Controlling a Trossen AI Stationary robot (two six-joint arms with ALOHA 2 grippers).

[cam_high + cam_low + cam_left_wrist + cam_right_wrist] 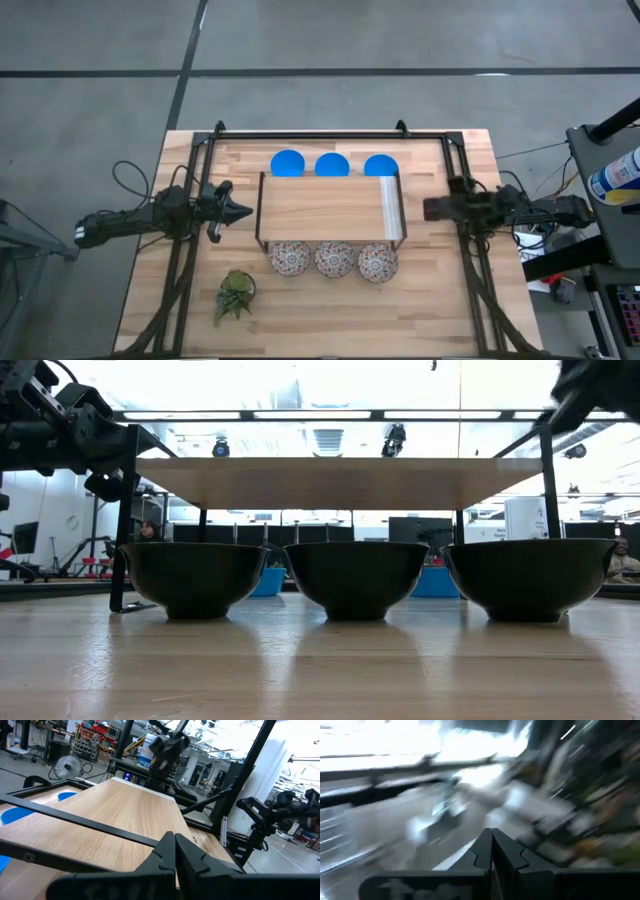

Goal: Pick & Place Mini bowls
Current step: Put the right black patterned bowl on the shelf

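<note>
High view, from left to right: the left gripper [240,211] hovers with its fingers pressed together, holding nothing, just beside the left end of a raised wooden shelf [325,208] at the middle of the table [150,260]. A small green plant [234,295] sits near the front left. Three blue mini bowls [331,164] line up behind the shelf, three patterned mini bowls [333,259] in front. At the shelf's right end moves the right gripper [430,208], fingers closed and empty.

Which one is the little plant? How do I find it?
Find the raised wooden shelf mid-table, then the three patterned bowls lined along its near edge. Beyond the leftmost one, toward the left arm's side, sits the small green plant: leafy and spiky, the only thing there that isn't a round bowl.
</note>
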